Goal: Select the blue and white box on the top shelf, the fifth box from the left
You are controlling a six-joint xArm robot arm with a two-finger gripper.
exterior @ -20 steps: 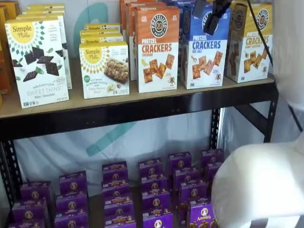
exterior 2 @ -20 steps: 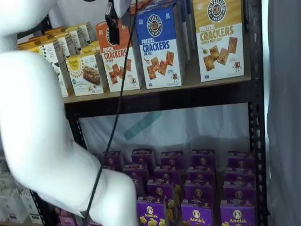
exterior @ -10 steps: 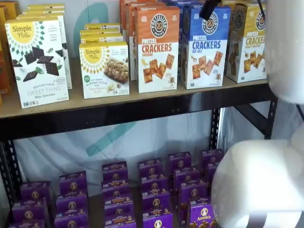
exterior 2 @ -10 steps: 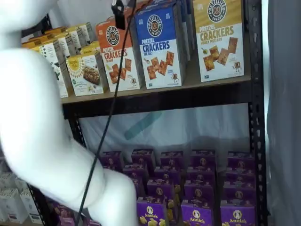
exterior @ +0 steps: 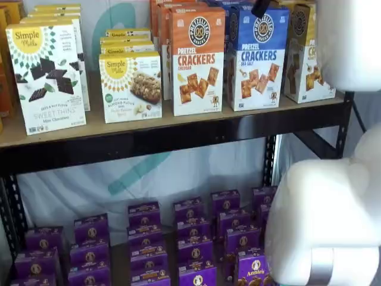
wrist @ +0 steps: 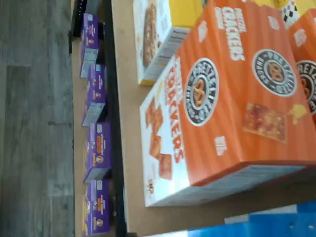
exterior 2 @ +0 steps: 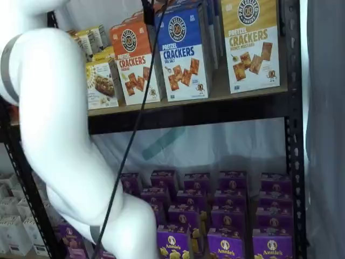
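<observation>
Shelf views: claw (exterior: pixel 260 7) risen since a second ago, now only black tip at top edge above blue box (exterior: pixel 258 58); open or clenched, cannot tell. Likely lining up above carton for approach. Blue box upright on top shelf (exterior: pixel 178 134), between orange box (exterior: pixel 197 59) and yellow box (exterior 2: pixel 251 44), untouched. White arm (exterior 2: pixel 59 135) bulks in foreground, elbow low, forearm reaching up.

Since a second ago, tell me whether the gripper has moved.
Yes. In a shelf view the gripper has risen toward the top edge, now just above the blue and white box, whose round logo it no longer covers.
</observation>
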